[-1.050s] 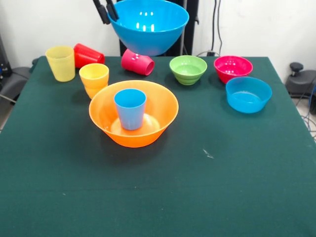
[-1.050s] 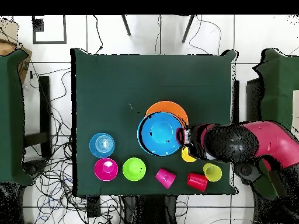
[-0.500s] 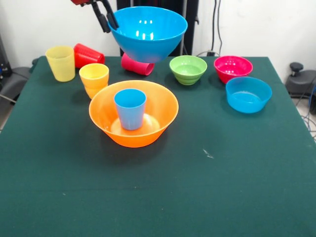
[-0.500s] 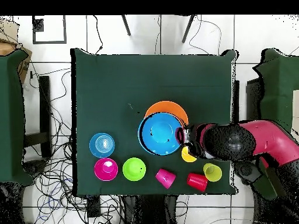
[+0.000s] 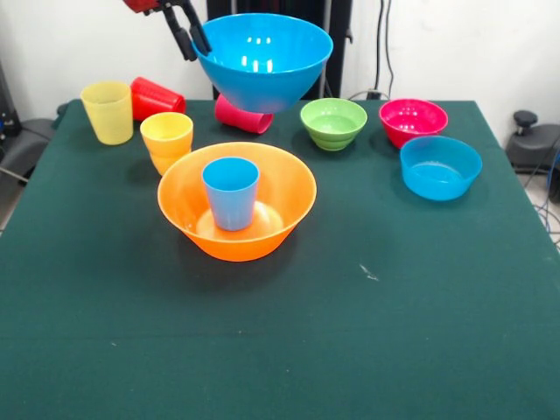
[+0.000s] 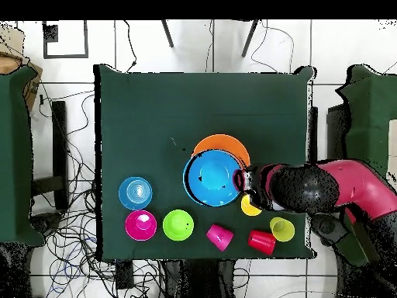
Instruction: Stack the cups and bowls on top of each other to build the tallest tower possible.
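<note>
I see the green table (image 5: 420, 332) carrying everything. The large blue bowl (image 5: 262, 54) hangs in the air, my gripper (image 5: 191, 37) clamped on its rim. Below and nearer the camera sits the large orange bowl (image 5: 237, 200) with the light blue cup (image 5: 231, 192) upright inside it. The small blue bowl (image 5: 440, 166), magenta bowl (image 5: 413, 121) and green bowl (image 5: 333, 122) stand apart to one side. The yellow cup (image 5: 108, 111) and orange cup (image 5: 166, 140) stand upright; the red cup (image 5: 157, 97) and pink cup (image 5: 236, 117) lie tipped.
</note>
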You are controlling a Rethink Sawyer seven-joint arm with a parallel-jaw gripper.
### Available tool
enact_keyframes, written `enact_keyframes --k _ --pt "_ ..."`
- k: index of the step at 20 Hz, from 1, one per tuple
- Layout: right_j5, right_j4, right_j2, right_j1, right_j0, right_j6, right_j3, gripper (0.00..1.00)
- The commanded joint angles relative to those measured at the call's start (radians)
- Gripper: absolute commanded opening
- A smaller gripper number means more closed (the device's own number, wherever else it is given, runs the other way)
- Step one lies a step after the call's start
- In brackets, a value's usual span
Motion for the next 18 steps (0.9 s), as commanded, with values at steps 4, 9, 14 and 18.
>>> enact_keyframes --k 4,9,14,18 --pt "0.054 -0.063 0.009 0.031 0.012 -0.341 -0.037 0.0" --pt "0.059 -0.065 0.01 0.033 0.015 -0.346 -0.044 0.0" --pt "0.057 -0.067 0.011 0.033 0.016 -0.345 -0.044 0.0" --pt "0.058 -0.066 0.013 0.033 0.012 -0.351 -0.043 0.0"
